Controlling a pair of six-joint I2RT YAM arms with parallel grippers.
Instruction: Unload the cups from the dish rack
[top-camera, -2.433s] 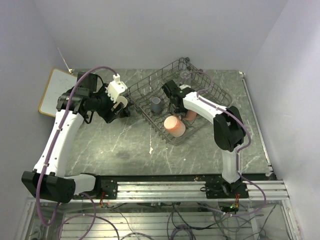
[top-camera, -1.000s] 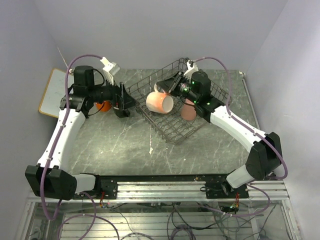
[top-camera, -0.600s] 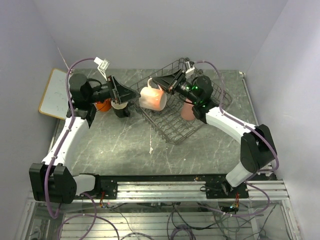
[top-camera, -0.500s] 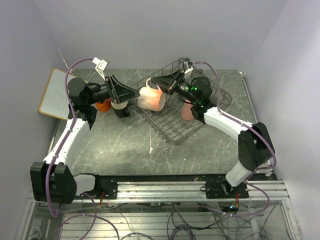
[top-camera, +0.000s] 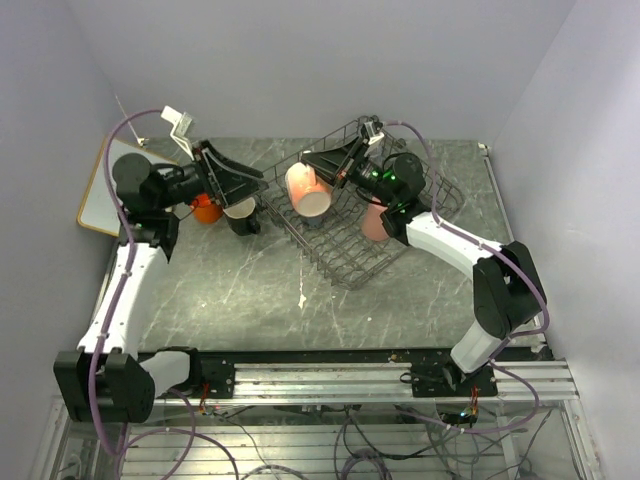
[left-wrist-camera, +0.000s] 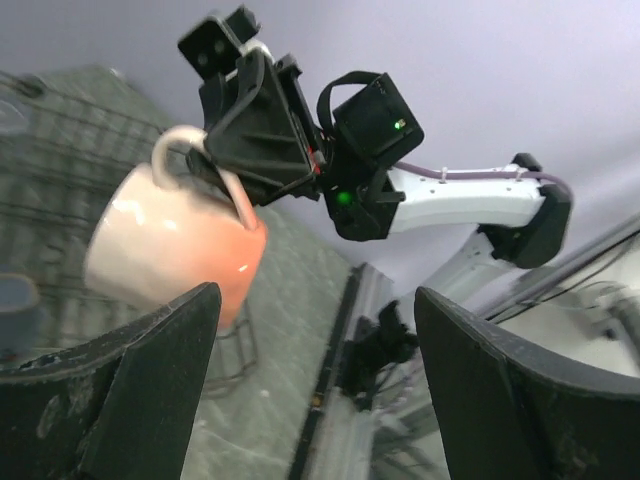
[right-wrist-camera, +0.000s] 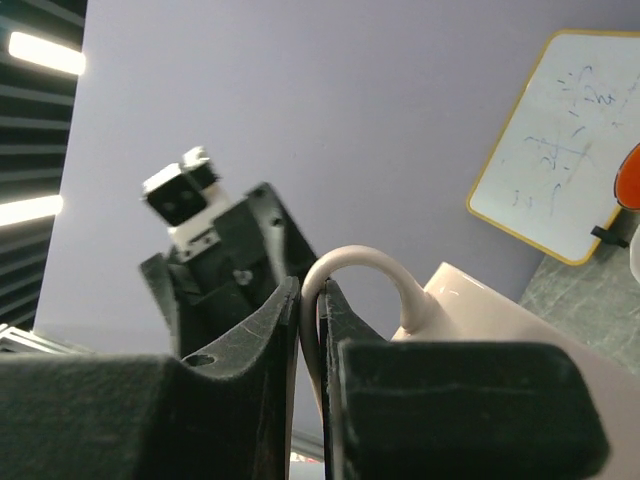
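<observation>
First, the orange mug and the black mug are sitting side by side on the table, just left of the dish rack. Above them the left gripper is hanging with its fingers spread wide, facing the pale pink mug without touching it. The right gripper is pinching that mug's handle, holding it in the air over the rack's left edge. Farther right, what seems to be the pink tumbler is sitting inside the rack.
</observation>
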